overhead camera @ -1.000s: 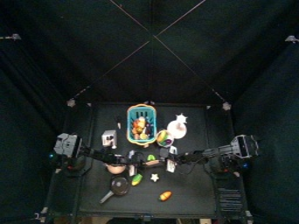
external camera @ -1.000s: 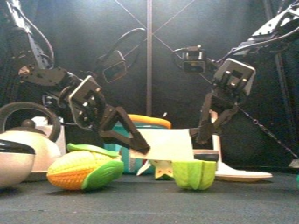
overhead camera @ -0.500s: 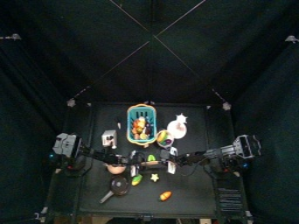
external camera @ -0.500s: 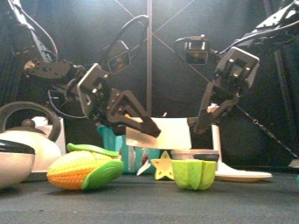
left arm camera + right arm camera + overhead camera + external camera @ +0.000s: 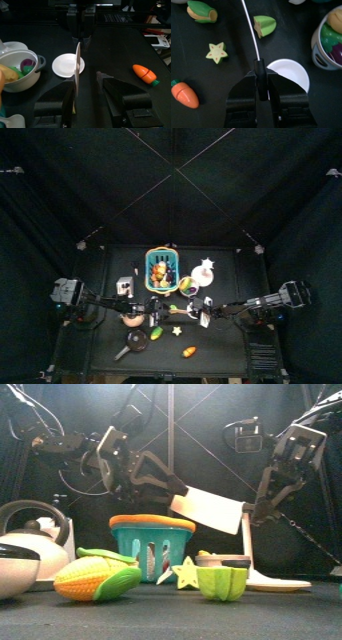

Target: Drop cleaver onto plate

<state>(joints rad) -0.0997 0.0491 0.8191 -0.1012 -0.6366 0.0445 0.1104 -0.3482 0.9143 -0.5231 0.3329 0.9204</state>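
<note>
Front and wrist views of 2 arms above the worktop [image 5: 267, 619]. The right claw [image 5: 262, 75] is seen clamped on the handle of the cleaver [image 5: 211, 509], whose pale blade is held edge-on in the right wrist view and broadside, tilted, in the front view. The right arm is shown descending steeply from the upper right, wrist bent downward toward the middle. The left claw [image 5: 87, 92] is shown with its 2 jaws spread wide, 1 on either side of the blade; whether a jaw touches the blade cannot be told. The left arm is angled in from the upper left, its claw pointed toward the blade. The cleaver is held in the air, above the plate [image 5: 69, 65], a small pale round dish lying flat on the worktop beside the pot. A green wedge [image 5: 264, 25], a star [image 5: 216, 51] and a carrot [image 5: 144, 74] are scattered on the worktop.
</note>
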